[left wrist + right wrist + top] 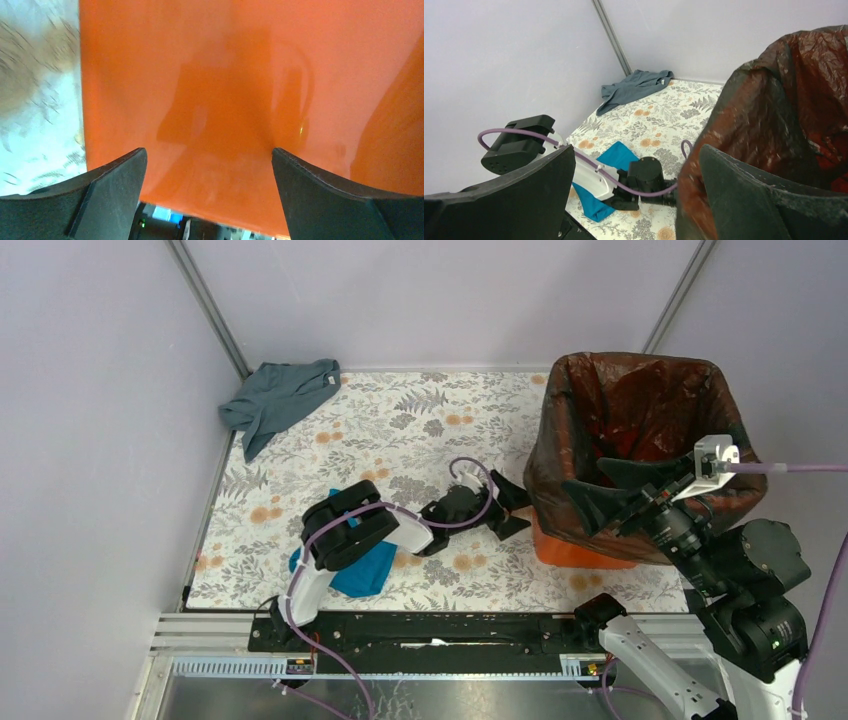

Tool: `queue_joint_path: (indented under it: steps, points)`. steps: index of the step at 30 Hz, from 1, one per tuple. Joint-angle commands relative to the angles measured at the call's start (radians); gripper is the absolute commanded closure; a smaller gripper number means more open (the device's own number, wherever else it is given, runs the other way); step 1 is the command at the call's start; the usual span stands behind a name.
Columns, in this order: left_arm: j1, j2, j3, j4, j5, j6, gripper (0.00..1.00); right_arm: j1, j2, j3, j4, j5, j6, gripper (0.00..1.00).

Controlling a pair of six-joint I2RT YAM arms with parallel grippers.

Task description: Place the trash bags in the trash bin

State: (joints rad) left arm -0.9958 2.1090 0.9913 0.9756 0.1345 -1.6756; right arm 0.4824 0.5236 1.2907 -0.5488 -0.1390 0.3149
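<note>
Pale lavender walls (450, 300) closed the cell on three sides, with bare metal posts (210, 305) running up the two far corners. Between them lay the surface (400, 440), covered by a white sheet printed with grey ferns and orange flowers. Along its near edge ran a ribbed aluminium rail (200, 625).

In the far left corner a grey-green cloth (280, 400) sat crumpled against the wall. A blue cloth (365, 565) lay flat near the front edge, largely hidden beneath my left arm, and a purple cable (470, 468) looped above that arm's wrist.

On the right side of the surface stood the trash bin (575, 548). A dark, reddish-brown trash bag (640, 410) lined it, its mouth open and its edge folded out over the rim. It hung so far down the outside that, from above, only the tub's lower near-left corner showed orange.

My left tool (515, 510) was low, spread wide and empty, pointing at the bin's left wall. From its own camera that glossy orange wall filled the gap between the fingers (115, 185); I could not tell whether they touched it. My right tool (585, 478) was raised at the bag's near-left rim, also spread and holding nothing. One of its fingers overlapped the bag's edge in the wrist view, and contact there was unclear.
</note>
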Motion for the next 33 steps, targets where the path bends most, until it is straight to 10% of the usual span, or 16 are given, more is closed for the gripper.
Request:
queue_joint_path:
  steps: [1,12,20,33]
  points:
    - [-0.043,0.021,0.059,0.047,0.047,0.0,0.02,0.004,-0.017,0.013,0.002,0.034,0.002,0.0]
    - [0.03,-0.124,-0.071,0.036,0.077,0.091,0.01,0.004,-0.014,0.028,-0.026,0.07,-0.011,0.0]
    - [0.145,-0.69,-0.191,-0.601,-0.073,0.522,0.01,0.005,0.019,0.163,-0.098,0.173,-0.034,0.0]
    - [0.206,-1.215,0.607,-1.576,-0.531,1.362,0.01,0.005,0.173,0.452,-0.211,0.306,-0.142,0.0]
